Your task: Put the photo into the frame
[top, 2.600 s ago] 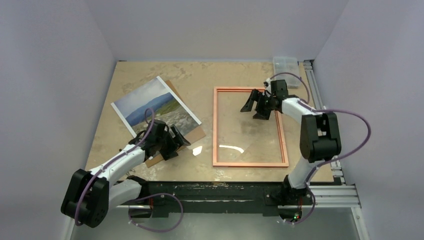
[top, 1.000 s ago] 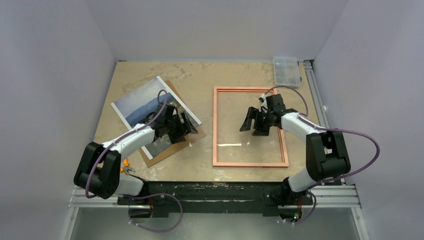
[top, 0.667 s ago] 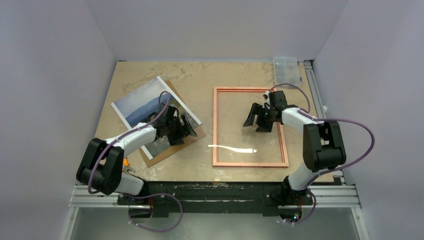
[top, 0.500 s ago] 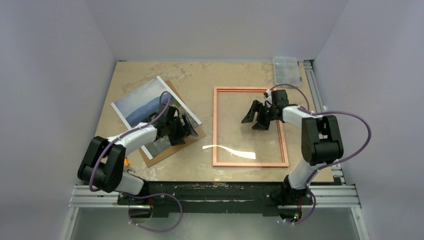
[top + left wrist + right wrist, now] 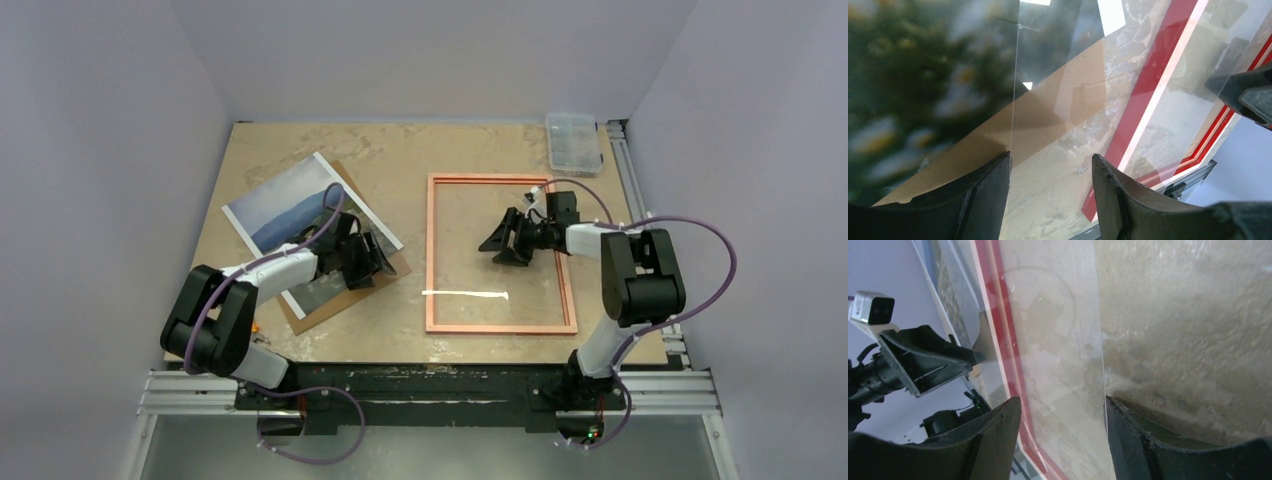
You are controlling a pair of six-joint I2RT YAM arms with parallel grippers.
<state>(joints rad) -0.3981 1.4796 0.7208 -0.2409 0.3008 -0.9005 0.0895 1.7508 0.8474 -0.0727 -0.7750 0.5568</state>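
You look to be at the pickup step: left end effector (image 5: 366, 256) spread over the photo (image 5: 285, 200), right end effector (image 5: 501, 243) spread above the frame (image 5: 431, 250). Next, pinch the clear sheet's edge.

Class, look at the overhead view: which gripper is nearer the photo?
Left. The left gripper is over the right end of the photo. The right gripper is well off to the side, above the frame.
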